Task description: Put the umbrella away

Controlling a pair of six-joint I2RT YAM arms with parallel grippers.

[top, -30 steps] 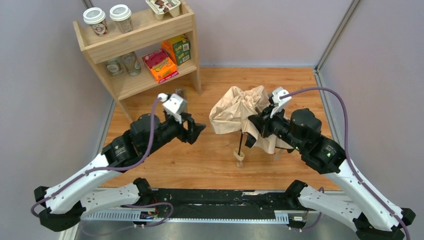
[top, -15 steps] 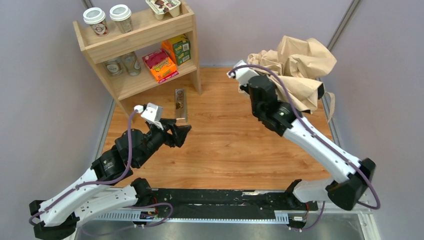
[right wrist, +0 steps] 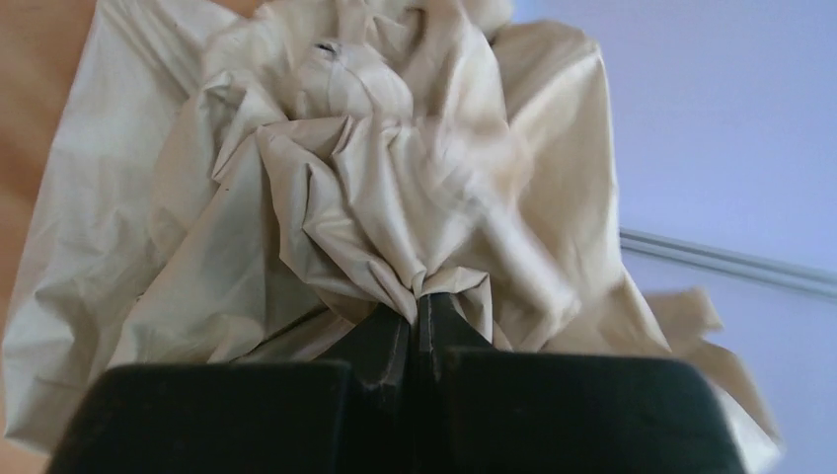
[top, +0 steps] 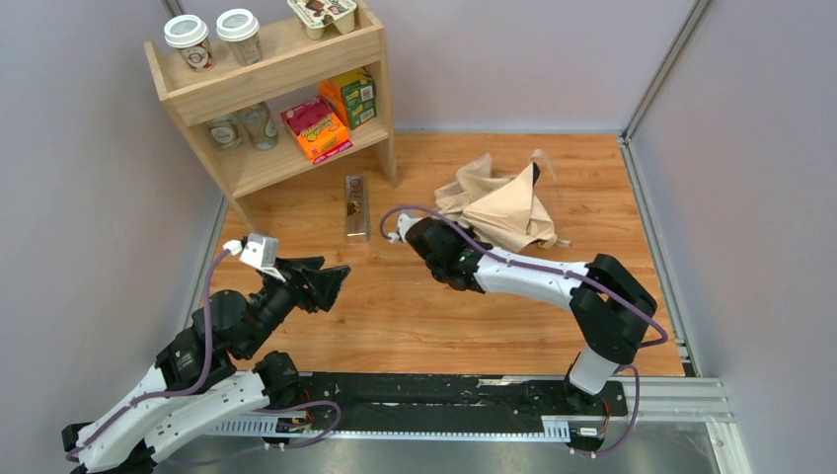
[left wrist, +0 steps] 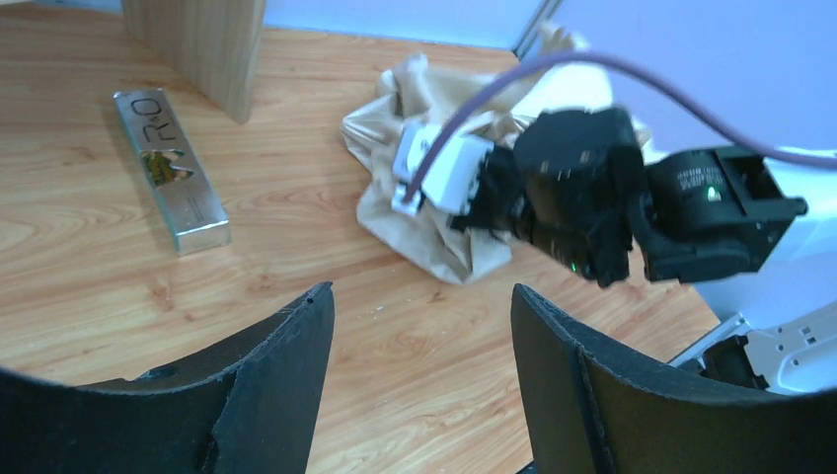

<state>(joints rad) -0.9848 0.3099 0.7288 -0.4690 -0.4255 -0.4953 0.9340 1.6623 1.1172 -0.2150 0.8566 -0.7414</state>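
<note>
One beige umbrella (top: 505,209) in the right tool (right wrist: 415,314).

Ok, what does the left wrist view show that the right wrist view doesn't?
Only the left wrist: the open left end effector, a long silver box lying on the table, the wooden shelf's leg and the right arm's wrist. Only the right wrist: the right end effector shut on a pinched fold of fabric. Both: the crumpled beige umbrella.
</note>
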